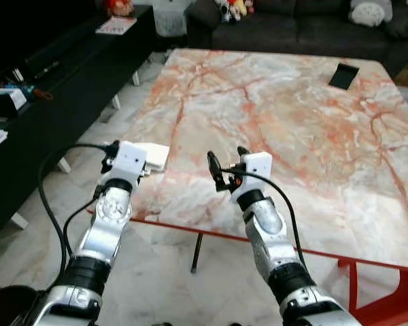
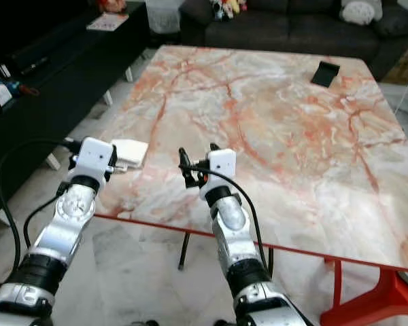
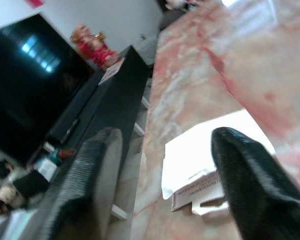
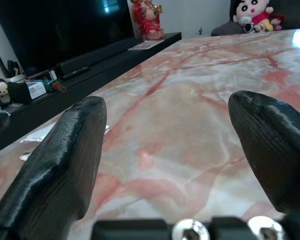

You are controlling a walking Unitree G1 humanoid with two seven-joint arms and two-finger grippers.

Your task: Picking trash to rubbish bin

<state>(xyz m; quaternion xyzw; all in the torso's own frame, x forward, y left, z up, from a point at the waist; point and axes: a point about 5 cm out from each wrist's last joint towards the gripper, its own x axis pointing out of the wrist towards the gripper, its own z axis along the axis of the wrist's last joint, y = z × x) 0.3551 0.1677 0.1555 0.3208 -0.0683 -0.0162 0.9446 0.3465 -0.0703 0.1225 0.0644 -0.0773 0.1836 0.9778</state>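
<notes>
At the near left corner of the pink-veined marble table (image 1: 292, 115) with black legs lies a flat white piece of paper trash (image 1: 156, 155), printed along one edge. The left gripper (image 3: 162, 175) hangs just over the table's near edge, fingers spread wide, with the paper between and just beyond them, not touching. The right gripper (image 1: 226, 166) hovers over the near edge a little to the right of the paper, its two black fingers (image 4: 65, 155) also parted and holding nothing. A small black object (image 1: 343, 75) sits at the far right of the tabletop. A long black TV cabinet (image 1: 54, 95) runs along the left, and a dark sofa (image 1: 292, 24) with plush toys stands beyond the table.
</notes>
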